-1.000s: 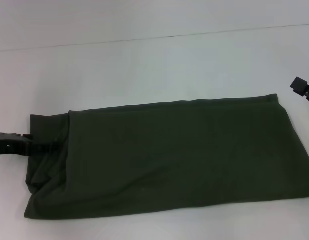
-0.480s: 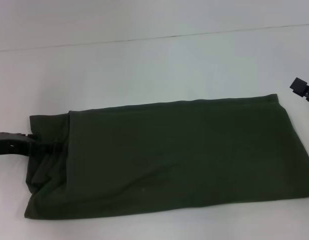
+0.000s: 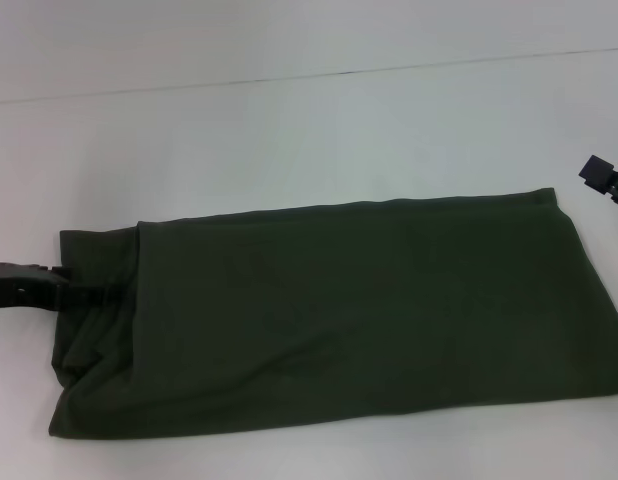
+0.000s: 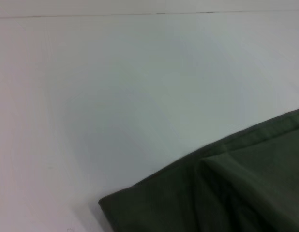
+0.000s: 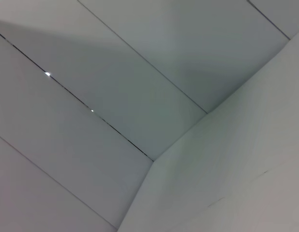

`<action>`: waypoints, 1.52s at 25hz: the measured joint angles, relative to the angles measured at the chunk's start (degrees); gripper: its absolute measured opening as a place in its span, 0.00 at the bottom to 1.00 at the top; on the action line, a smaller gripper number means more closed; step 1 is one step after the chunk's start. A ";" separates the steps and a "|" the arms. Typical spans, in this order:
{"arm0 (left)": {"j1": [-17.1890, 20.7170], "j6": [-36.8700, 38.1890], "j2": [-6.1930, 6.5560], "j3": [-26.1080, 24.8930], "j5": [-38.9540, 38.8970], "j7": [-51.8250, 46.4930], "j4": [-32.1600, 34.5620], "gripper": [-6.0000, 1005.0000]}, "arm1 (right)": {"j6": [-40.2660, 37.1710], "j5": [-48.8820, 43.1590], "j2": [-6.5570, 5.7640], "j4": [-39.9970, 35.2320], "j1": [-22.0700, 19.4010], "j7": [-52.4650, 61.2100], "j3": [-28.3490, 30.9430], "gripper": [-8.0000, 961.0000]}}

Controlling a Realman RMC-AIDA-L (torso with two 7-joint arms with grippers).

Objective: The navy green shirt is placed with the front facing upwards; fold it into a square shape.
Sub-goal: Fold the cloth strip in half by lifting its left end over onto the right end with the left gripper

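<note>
The navy green shirt [image 3: 339,315] lies flat on the white table [image 3: 289,140] as one long dark band running left to right, plain side up, no lettering showing. A narrower layer sticks out at its left end. My left gripper [image 3: 105,294] reaches in from the left edge and is open at the cloth of that left end, where creases gather. The left wrist view shows a corner of the shirt [image 4: 227,193] lying on the table. My right gripper [image 3: 601,174] hangs at the far right, above and clear of the shirt's right end.
Bare white table surrounds the shirt, with a thin seam line [image 3: 389,70] across the back. The shirt's right end runs to the picture's right edge. The right wrist view shows only pale panels [image 5: 140,96] with thin joints.
The left gripper has barely shifted at the shirt's left edge. The shirt and the right gripper have not moved.
</note>
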 joint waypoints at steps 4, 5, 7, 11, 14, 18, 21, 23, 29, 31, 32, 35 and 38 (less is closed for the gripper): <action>0.20 -0.17 0.03 -0.24 0.03 0.00 0.05 0.92 | 0.00 0.00 0.00 0.00 0.01 0.00 0.00 0.54; 0.22 -0.18 0.04 -0.29 0.03 0.00 0.07 0.92 | 0.00 0.00 0.00 0.00 0.01 0.00 0.00 0.54; 0.31 0.00 0.05 -0.30 0.06 0.00 0.09 0.92 | -0.01 0.00 0.00 0.00 0.01 0.00 0.00 0.54; 0.36 0.89 0.07 -0.19 0.14 -0.01 0.09 0.92 | -0.08 0.00 0.00 0.00 0.01 0.00 0.01 0.54; 0.38 2.86 0.26 -0.15 0.22 -0.04 0.09 0.92 | -0.08 0.00 0.00 0.00 0.01 0.00 0.02 0.54; 0.15 5.08 0.57 -0.32 0.25 -0.27 0.09 0.92 | -0.08 0.00 0.00 0.00 0.01 -0.01 0.02 0.54; -0.03 6.39 0.62 -0.36 0.00 -0.15 0.10 0.92 | -0.08 0.00 0.00 0.00 0.01 -0.04 0.02 0.54; -0.22 7.66 0.62 -0.31 -0.79 0.27 0.09 0.92 | -0.08 0.00 0.00 0.00 0.01 -0.05 0.02 0.54; -1.27 9.76 0.20 0.07 -1.53 1.02 0.09 0.92 | -0.07 0.00 0.02 0.00 0.02 -0.17 0.02 0.54; -1.54 10.34 0.13 0.08 -2.03 1.35 0.09 0.92 | -0.03 0.00 0.06 0.00 0.06 -0.22 0.02 0.54; -1.61 10.58 0.11 0.07 -2.34 1.54 0.09 0.92 | 0.01 0.00 0.07 0.00 0.12 -0.22 0.02 0.54; -1.67 10.88 0.08 0.04 -3.57 1.85 0.31 0.92 | 0.12 0.00 0.08 0.00 0.16 -0.20 0.02 0.54; -1.45 10.08 0.09 -0.10 -4.13 2.18 1.11 0.92 | 0.13 0.00 0.09 0.00 0.26 -0.17 0.02 0.54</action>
